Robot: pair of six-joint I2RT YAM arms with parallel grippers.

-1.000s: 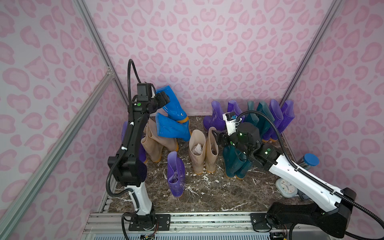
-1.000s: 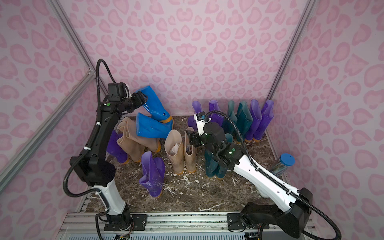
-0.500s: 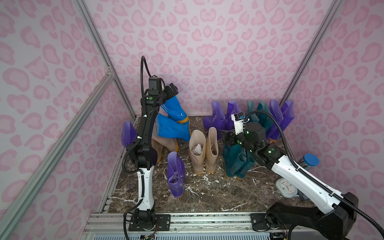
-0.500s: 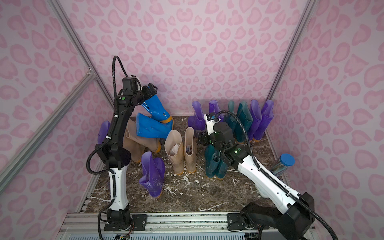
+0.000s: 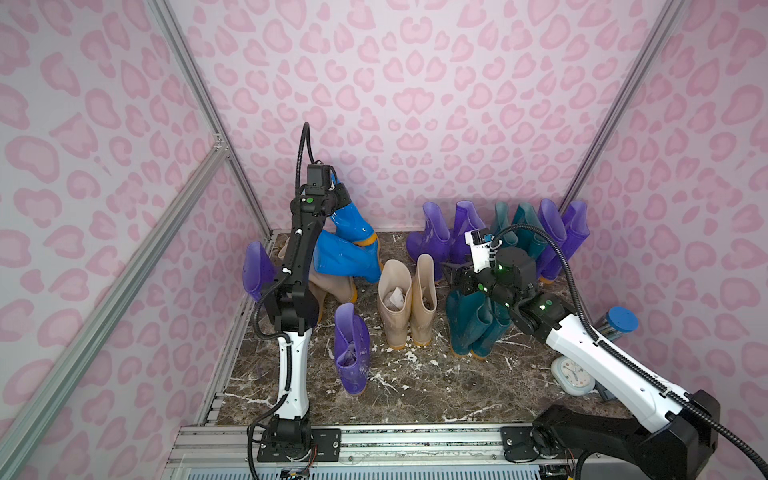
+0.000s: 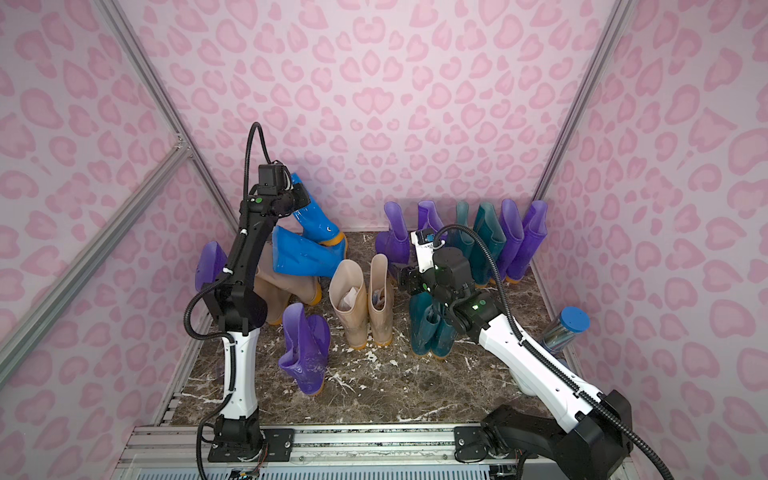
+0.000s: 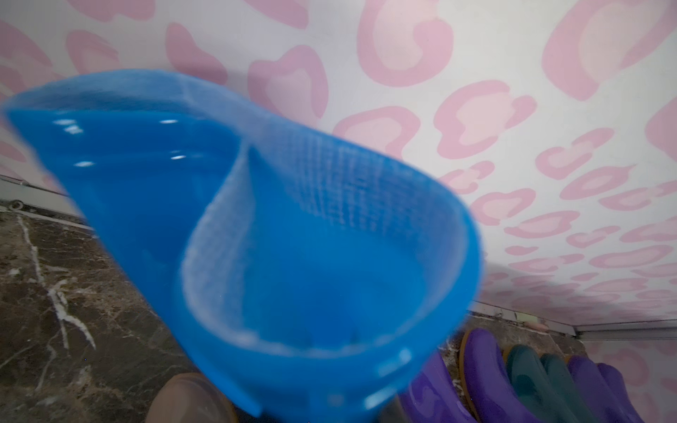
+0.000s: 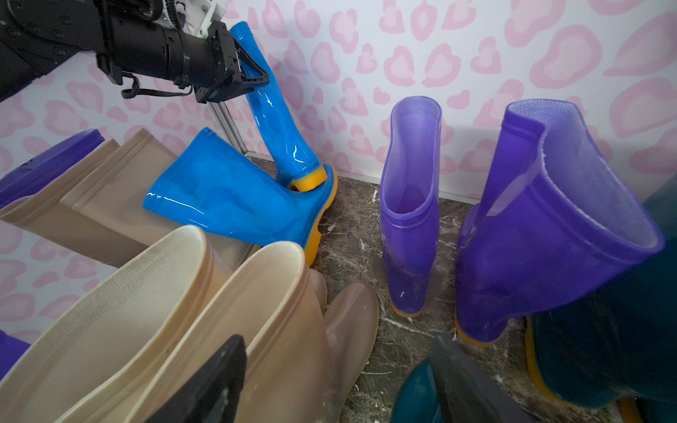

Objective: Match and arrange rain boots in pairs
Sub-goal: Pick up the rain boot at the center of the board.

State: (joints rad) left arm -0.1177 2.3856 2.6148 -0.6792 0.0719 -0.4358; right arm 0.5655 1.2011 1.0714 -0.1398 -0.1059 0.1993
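Observation:
My left gripper (image 5: 337, 196) is shut on the upper shaft of a bright blue rain boot (image 5: 353, 220) that leans near the back wall. That boot's mouth (image 7: 256, 238) fills the left wrist view and hides the fingers. Its heel rests on a second blue boot (image 8: 234, 197) lying on its side across tipped beige boots (image 5: 332, 286). My right gripper (image 8: 329, 381) is open and holds nothing. It hovers between an upright beige pair (image 5: 405, 299) and a teal pair (image 5: 473, 328). Purple and teal boots (image 5: 523, 237) line the back right. Single purple boots stand in front (image 5: 351, 349) and at the far left (image 5: 257, 270).
A small white clock (image 5: 572, 376) and a blue-capped cylinder (image 5: 621, 320) sit at the right wall beside my right arm. Pink patterned walls close in on three sides. A metal rail (image 5: 415, 436) runs along the front of the marble floor (image 5: 415, 386).
My left arm has stretched down and back, and its gripper has closed on the leaning blue boot's upper shaft. The right gripper has drifted slightly right and stays open.

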